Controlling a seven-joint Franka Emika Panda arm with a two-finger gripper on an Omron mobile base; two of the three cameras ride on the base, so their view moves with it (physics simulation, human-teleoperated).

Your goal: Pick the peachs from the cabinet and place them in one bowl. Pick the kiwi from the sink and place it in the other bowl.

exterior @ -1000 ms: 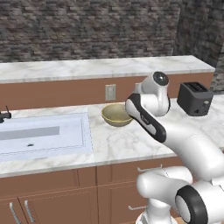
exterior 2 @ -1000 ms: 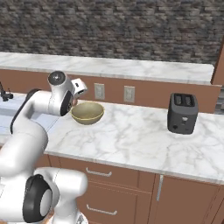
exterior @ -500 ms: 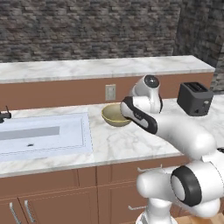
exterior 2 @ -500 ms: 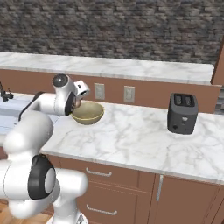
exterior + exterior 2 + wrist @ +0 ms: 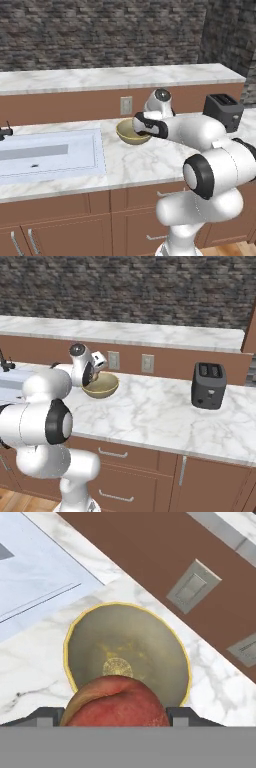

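The two-finger gripper (image 5: 116, 712) is pinching a small round yellow-orange peach with a red blush (image 5: 118, 704), its dark fingers (image 5: 182, 716) pressing against the fruit's two sides at the bottom of the hand view. The peach is hanging directly over the round, deep, pale yellowish-tan bowl (image 5: 127, 649), whose inside is showing bare with a faint round mark at its middle. In the left base view the white arm is reaching forward from the lower right, bending at a dark joint and folding back so that the hand (image 5: 142, 126) is sitting at the right edge of the bowl (image 5: 131, 134), pointing down. In the right base view the gripper (image 5: 93, 376) is hovering just above the bowl's (image 5: 102, 387) left rim. The bowl is standing on the white marble counter (image 5: 150, 416), near the brown back wall with its pale outlet plates (image 5: 147, 363). To the left of the bowl, the pale grey-white rectangular sink (image 5: 47, 156) with its small dark drain is lying set into the counter. Well to the right, a black toaster (image 5: 208, 385) is standing on the same counter. Behind it all, a raised marble ledge (image 5: 115, 77) is running below a dark stone wall (image 5: 100, 30).
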